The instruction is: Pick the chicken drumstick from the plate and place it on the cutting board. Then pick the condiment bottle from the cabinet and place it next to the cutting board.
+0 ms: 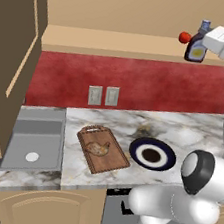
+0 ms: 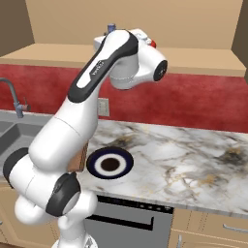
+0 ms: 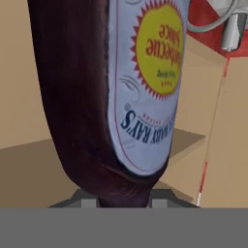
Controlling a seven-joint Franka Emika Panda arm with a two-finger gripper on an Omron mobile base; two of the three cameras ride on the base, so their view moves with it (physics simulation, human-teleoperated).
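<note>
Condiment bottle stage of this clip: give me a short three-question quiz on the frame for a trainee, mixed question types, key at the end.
1. True or false: the chicken drumstick lies on the cutting board.
2. What does the gripper grip?
A. the small red ball
B. the condiment bottle
C. the plate
3. Fill in: the bottle is held in the air just in front of the ____.

Key:
1. True. The plate beside the board holds no food.
2. B. In the hand view the fingertips sit at either side of the dark bottle, closed on it.
3. cabinet; the red ball rests on its shelf.
</note>
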